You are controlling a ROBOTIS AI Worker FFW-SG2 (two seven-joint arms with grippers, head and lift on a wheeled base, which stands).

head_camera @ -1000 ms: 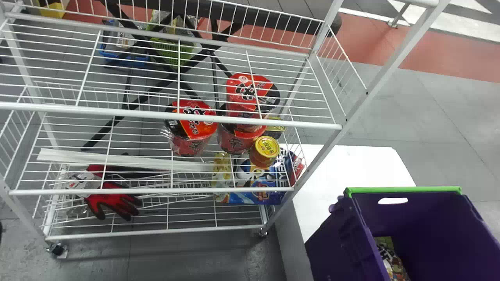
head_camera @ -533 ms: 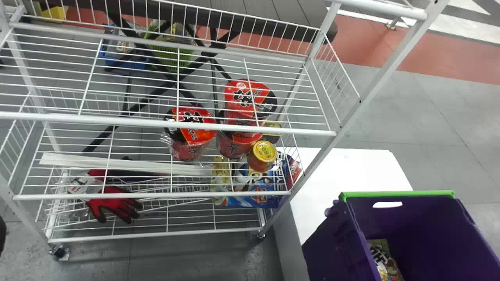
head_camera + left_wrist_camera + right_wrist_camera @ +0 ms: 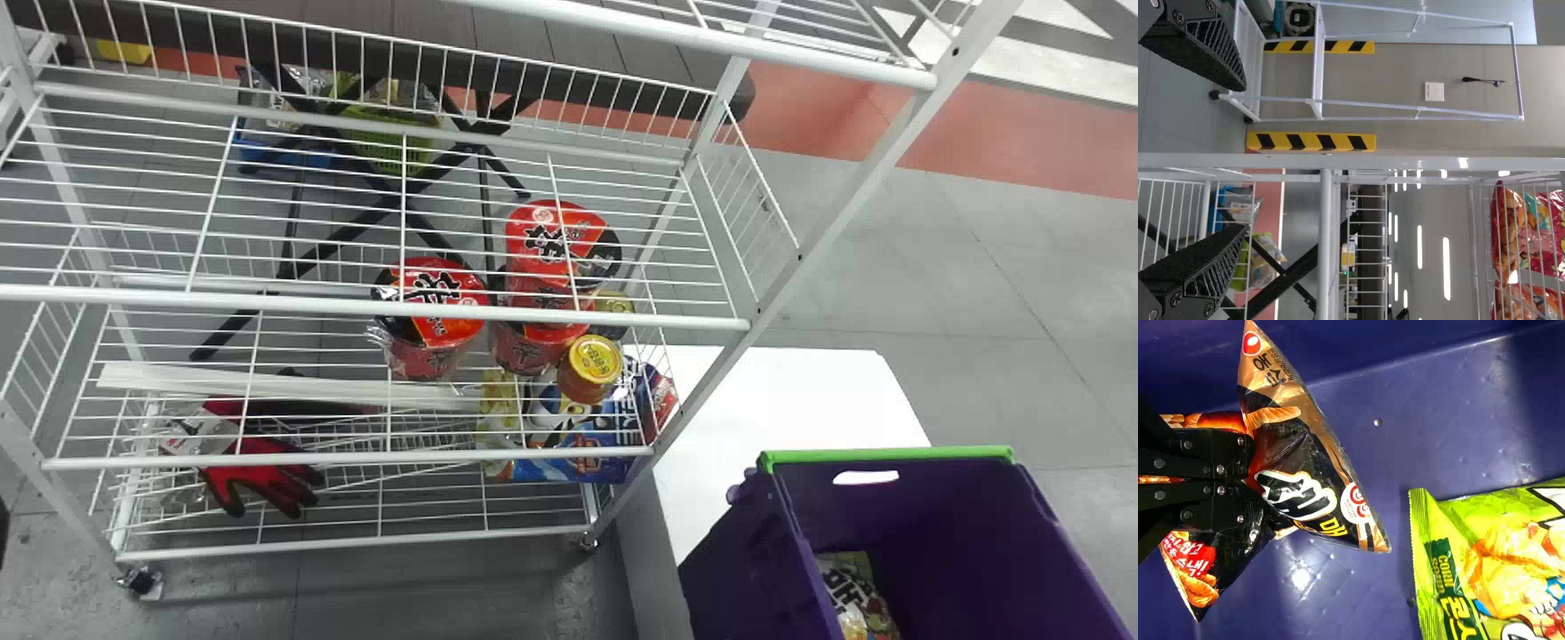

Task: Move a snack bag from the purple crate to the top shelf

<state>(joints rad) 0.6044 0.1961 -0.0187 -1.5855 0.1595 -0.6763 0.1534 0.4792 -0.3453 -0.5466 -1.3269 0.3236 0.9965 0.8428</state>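
Head view: a white wire rack (image 3: 533,312) stands ahead. Three red tubs (image 3: 436,324), two of them stacked, sit on one of its wire shelves with a yellow-lidded can (image 3: 590,360) just beside the stack. Seen lower through the wires are red-and-black gloves (image 3: 262,476) and a blue box (image 3: 578,436). A white desk (image 3: 782,391) is beside the rack; at its near end is the purple crate (image 3: 729,578), green along one rim, with a green bag (image 3: 853,596) inside. Left wrist view: the left end effector (image 3: 1246,158) is wide open, nothing between its fingers. Rack posts and wire bars lie beyond, and red snack bags (image 3: 1511,230) are behind bars. A yellow-and-black striped strip (image 3: 1311,142) and a bare white frame (image 3: 1318,60) are farther off. Right wrist view: the right end effector (image 3: 1250,480) is closed on the black-and-brown snack bag (image 3: 1298,467), fingers close together, film creased at the pinch and the bag spreading out past the tips. Bag location: within the purple crate, in the grip. The green bag lies near it, apart from it. Orange-printed film shows alongside the fingers; cannot tell whether it belongs to the held bag.
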